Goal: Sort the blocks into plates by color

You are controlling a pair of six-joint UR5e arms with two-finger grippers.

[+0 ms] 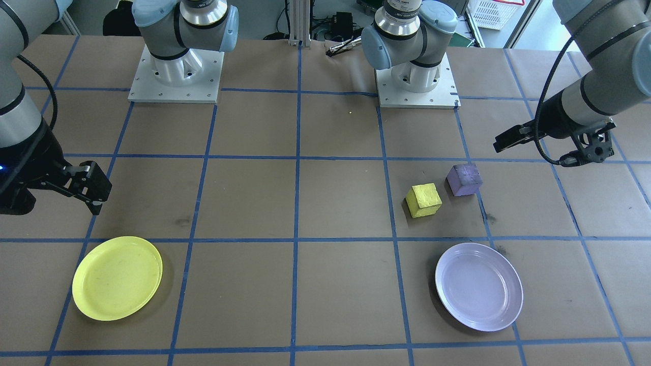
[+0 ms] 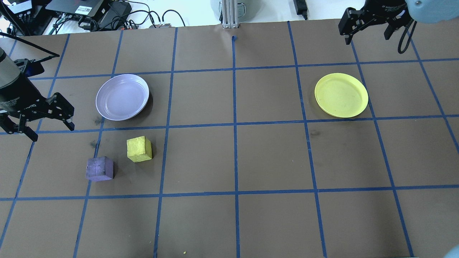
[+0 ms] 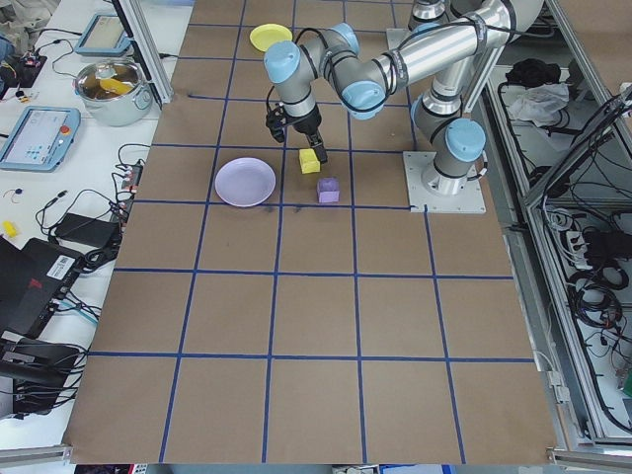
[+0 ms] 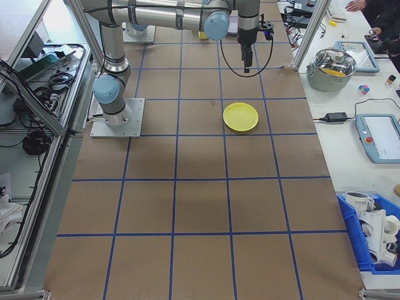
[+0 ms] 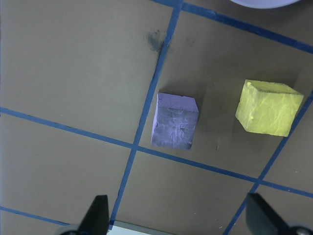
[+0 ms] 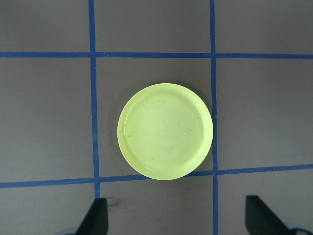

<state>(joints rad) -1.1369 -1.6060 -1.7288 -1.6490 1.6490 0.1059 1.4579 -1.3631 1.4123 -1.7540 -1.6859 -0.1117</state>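
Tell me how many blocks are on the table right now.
2. The yellow block and the purple block sit apart on the paper on the robot's left side, near the lavender plate. Neither is in a plate; none appears hidden.

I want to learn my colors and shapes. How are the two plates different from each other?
The yellow plate is bright yellow, and the lavender plate is pale purple. The lavender plate has both blocks on the table close beside it, the yellow block and the purple block; the yellow plate has none near it. The lavender plate lies on the robot's left side, the yellow plate on its right. Both are round, shallow, empty and about the same size.
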